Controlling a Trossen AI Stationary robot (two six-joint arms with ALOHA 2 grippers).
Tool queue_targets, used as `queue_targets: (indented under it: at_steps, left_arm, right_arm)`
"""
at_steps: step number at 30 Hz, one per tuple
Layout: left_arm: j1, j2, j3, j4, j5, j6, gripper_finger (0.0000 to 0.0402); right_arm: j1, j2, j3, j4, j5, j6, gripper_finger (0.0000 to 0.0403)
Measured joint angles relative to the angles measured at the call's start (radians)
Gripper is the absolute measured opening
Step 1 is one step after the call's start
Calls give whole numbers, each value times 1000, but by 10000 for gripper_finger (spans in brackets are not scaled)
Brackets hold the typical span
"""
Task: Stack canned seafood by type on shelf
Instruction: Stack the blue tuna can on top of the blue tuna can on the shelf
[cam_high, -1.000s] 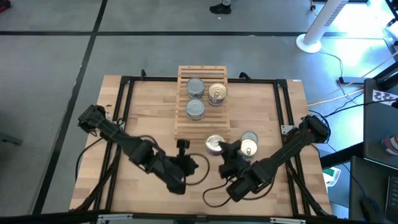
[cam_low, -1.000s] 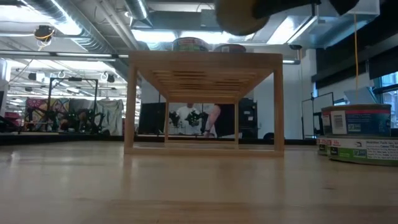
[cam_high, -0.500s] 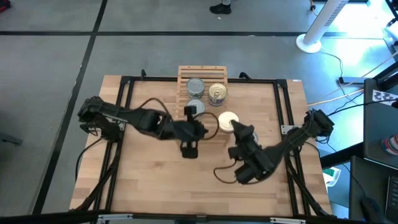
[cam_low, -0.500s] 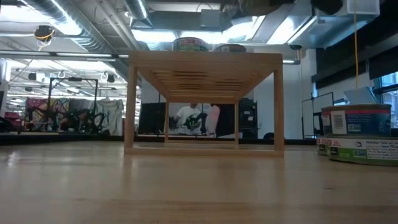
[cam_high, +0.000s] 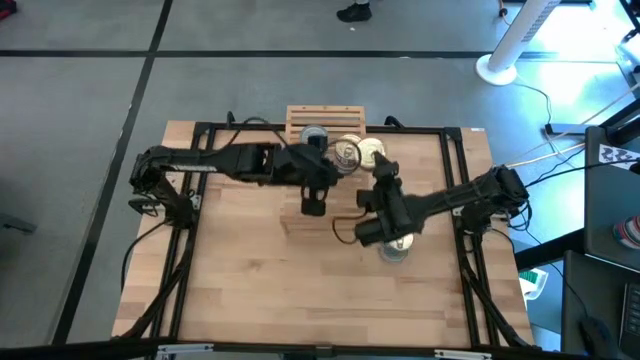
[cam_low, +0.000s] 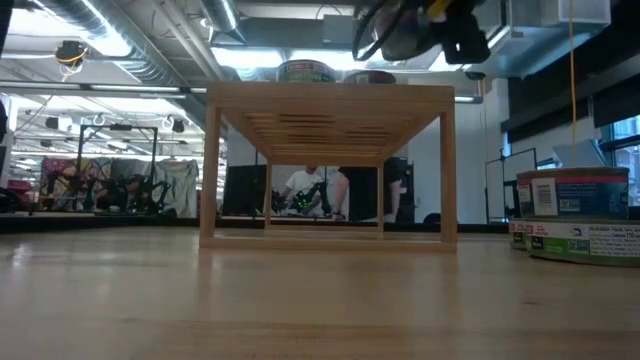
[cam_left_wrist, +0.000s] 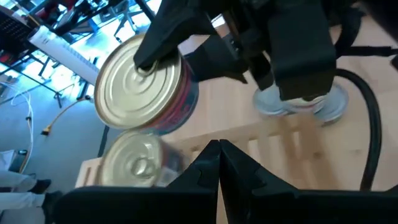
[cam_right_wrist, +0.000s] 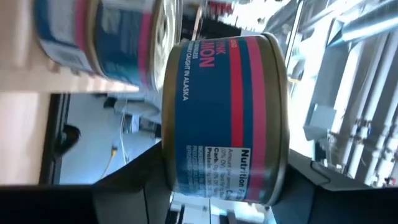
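Observation:
The light-wood shelf (cam_high: 322, 122) stands at the table's far middle, with a silver-topped can (cam_high: 313, 137) and a gold-topped can (cam_high: 346, 152) on it. My right gripper (cam_high: 375, 168) holds another gold-topped can (cam_high: 371, 151) with a blue and red label (cam_right_wrist: 224, 118), just above the shelf's right edge and beside the gold-topped can. My left gripper (cam_high: 313, 205) is shut and empty over the shelf's near part. A stack of two cans (cam_high: 397, 245) stands on the table to the right. My right gripper pinches the can between its gold top and its bottom. One finger (cam_left_wrist: 163, 37) lies on the top's rim (cam_left_wrist: 140, 71); the other is under the can. The fingers come about level from the near right. The can is lifted clear above the shelf, top up.
The black frame rails (cam_high: 200, 200) run along the table's left, right and far sides. The right arm (cam_high: 450, 200) crosses above the stacked cans, which also show in the low view (cam_low: 575, 215). People and equipment stand in the room beyond the shelf (cam_low: 330, 165).
My right gripper has lifted the gold-topped can higher from near the stack and carried it toward the far edge, up over the shelf's right side. My left gripper has gone from the table's near middle toward the far edge, to above the shelf.

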Motion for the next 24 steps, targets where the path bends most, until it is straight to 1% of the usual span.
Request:
queue_targets:
  at_steps: [2,5,9,14,17,20,24]
  left_arm:
    - [35,0,0,0,27,34,5]
    - [85,0,0,0,67,68,5]
    - [141,0,0,-1,130,119,5]
    - [203,-10,0,-3,202,200,5]
    - [235,-19,-1,4,275,211,5]
    - [260,-26,-1,0,364,211,5]
    - [271,-26,-1,-2,406,211,5]
  right_arm:
    - [-27,0,0,0,-1,-21,210]
    - [-52,0,0,1,-5,-41,199]
    - [-57,0,0,1,-12,-47,194]
    - [-57,1,0,2,-34,-70,212]
    - [-57,1,0,2,-34,-74,213]
    - [-56,1,0,2,-34,-95,199]
    - [-55,1,0,10,-34,-123,194]
